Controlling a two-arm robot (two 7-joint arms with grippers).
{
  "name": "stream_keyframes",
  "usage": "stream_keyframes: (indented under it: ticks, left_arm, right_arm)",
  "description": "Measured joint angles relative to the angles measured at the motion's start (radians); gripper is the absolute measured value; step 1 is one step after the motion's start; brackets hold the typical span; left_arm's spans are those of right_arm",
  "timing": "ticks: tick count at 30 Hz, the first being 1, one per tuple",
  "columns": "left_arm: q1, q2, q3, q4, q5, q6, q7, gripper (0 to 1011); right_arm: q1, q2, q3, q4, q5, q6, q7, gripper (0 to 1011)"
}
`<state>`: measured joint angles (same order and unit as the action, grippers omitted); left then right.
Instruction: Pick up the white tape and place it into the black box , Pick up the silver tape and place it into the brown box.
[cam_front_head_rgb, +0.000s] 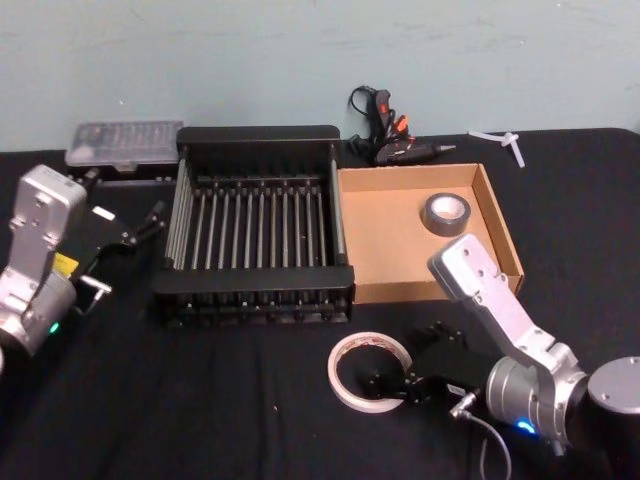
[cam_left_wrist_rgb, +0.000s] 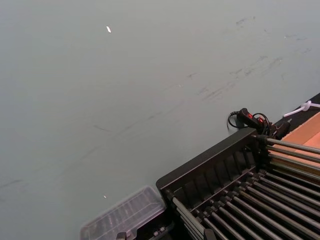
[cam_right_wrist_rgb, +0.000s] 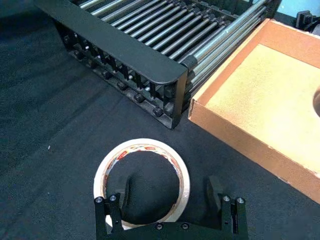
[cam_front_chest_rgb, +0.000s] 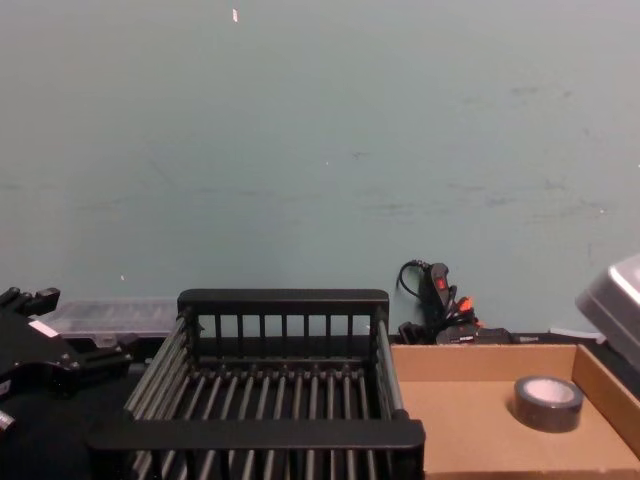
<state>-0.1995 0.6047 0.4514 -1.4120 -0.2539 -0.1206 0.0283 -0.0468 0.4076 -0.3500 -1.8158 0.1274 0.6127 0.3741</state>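
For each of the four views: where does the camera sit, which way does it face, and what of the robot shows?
Head: high, looking down at black box, brown box, silver tape, white tape; both arms show.
Chest: low, facing the wall across both boxes; left pincer at the left edge.
Left wrist: looks past the black box's far rim to the wall.
Right wrist: looks down on the white tape, right pincer open around its wall.
All four share the black box.
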Motion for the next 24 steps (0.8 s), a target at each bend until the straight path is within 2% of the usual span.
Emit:
stream_keyframes:
  ticks: [24]
  left_arm:
    - [0.000,0.000,0.000,0.000,0.000,0.000,0.000,1001]
  right_arm:
    - [0.000,-0.010,-0.012,0.016,0.000,0.006,0.003,1002]
